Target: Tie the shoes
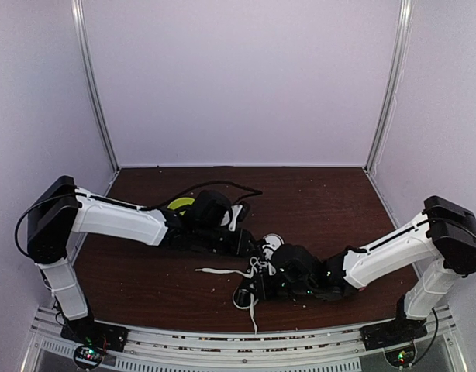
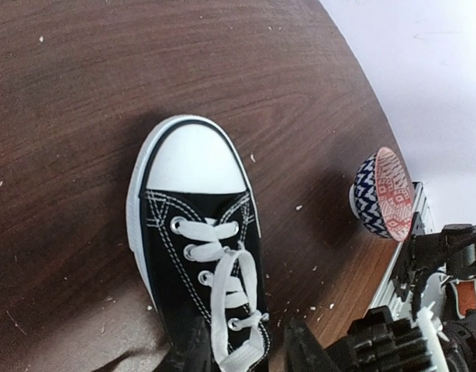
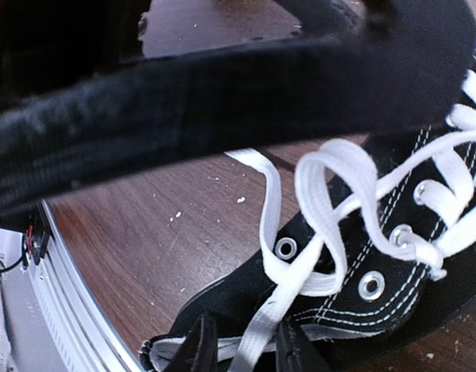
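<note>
The black sneaker with a white toe cap [image 2: 193,159] lies on the brown table between both grippers. In the top view only its white toe [image 1: 273,242], dark heel end and loose white laces [image 1: 222,271] show. My left gripper [image 2: 244,353] is open. Its fingers [image 2: 187,349] straddle the laced upper, with a lace loop [image 2: 238,302] running between them. It sits just left of the shoe in the top view [image 1: 250,244]. My right gripper [image 3: 244,345] is open over the shoe's heel end [image 3: 222,298]. A flat lace strand [image 3: 257,337] passes between its fingers [image 3: 201,345] with gaps on both sides.
A blue-patterned bowl with a red inside [image 2: 385,194] stands beside the shoe, towards the near rail [image 2: 408,256]. A yellow-green round object [image 1: 180,205] and a black cable [image 1: 222,186] lie behind the left arm. A blurred black bar [image 3: 222,93] crosses the top of the right wrist view.
</note>
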